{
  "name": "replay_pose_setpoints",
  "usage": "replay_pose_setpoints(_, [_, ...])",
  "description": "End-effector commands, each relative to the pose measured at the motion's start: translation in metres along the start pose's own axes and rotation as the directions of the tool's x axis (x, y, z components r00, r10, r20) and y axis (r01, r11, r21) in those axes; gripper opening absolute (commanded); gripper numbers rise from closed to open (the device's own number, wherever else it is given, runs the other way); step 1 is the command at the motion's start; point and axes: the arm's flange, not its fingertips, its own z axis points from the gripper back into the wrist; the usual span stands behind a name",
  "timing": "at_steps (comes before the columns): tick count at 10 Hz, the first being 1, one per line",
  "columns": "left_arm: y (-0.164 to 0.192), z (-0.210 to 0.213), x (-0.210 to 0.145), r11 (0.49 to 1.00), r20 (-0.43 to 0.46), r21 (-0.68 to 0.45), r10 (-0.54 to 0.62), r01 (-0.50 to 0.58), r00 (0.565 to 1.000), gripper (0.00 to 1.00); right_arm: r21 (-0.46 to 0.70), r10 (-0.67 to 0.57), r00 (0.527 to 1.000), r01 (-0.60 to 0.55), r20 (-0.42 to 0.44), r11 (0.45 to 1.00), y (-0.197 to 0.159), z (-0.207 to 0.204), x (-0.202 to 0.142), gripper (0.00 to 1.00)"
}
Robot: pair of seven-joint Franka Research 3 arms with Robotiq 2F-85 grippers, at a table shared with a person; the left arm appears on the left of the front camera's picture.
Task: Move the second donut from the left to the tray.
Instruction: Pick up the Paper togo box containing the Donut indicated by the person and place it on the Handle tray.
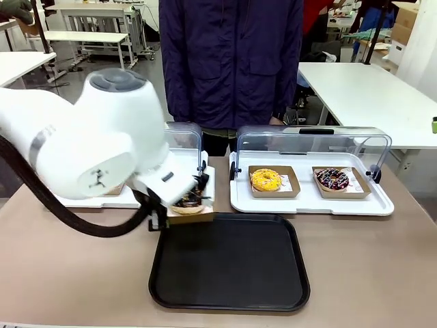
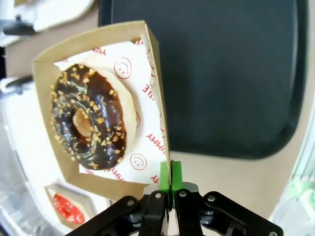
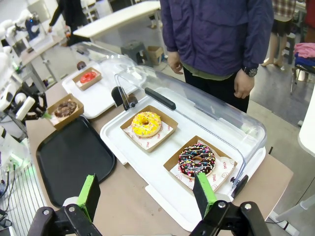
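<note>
Chocolate-glazed donut [image 2: 88, 115] in cardboard holder [image 2: 156, 93]: holder wall pinched by closed left claw [image 2: 171, 179], held at black tray's [image 1: 232, 263] far-left corner. Right claw [image 3: 147, 194]: spread wide, holding nothing, above the surface [image 3: 123, 196].

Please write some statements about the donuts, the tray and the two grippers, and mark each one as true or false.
1. The left gripper is shut on the wall of the chocolate donut's holder. True.
2. The chocolate donut lies flat on the black tray. False: it is held off the table at the tray's far-left corner, not set down.
3. The right gripper is open and holds nothing. True.
4. The yellow donut sits on the black tray. False: it sits in the white tray under the raised clear lid.
5. The person's hand touches the sprinkled donut. False: it hangs at the person's side.
</note>
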Motion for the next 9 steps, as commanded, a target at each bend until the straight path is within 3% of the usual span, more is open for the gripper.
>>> replay_pose_setpoints(1, [-0.025, -0.004, 0.036, 0.998, -0.01, 0.068, 0.017, -0.016, 1.0, 0.02, 0.006, 0.023, 0.999, -0.023, 0.03, 1.0, -0.002, -0.001, 0.003, 1.0])
replay_pose_setpoints(5, [-0.055, -0.024, 0.087, 0.996, 0.005, 0.077, -0.053, 0.052, 0.999, 0.02, 0.006, 0.023, 0.999, -0.023, 0.03, 1.0, -0.002, -0.001, 0.003, 1.0])
replay_pose_setpoints(9, [-0.068, -0.048, 0.094, 0.996, -0.043, 0.049, -0.077, 0.079, 0.996, 0.02, 0.006, 0.023, 0.999, -0.023, 0.03, 1.0, -0.002, -0.001, 0.003, 1.0])
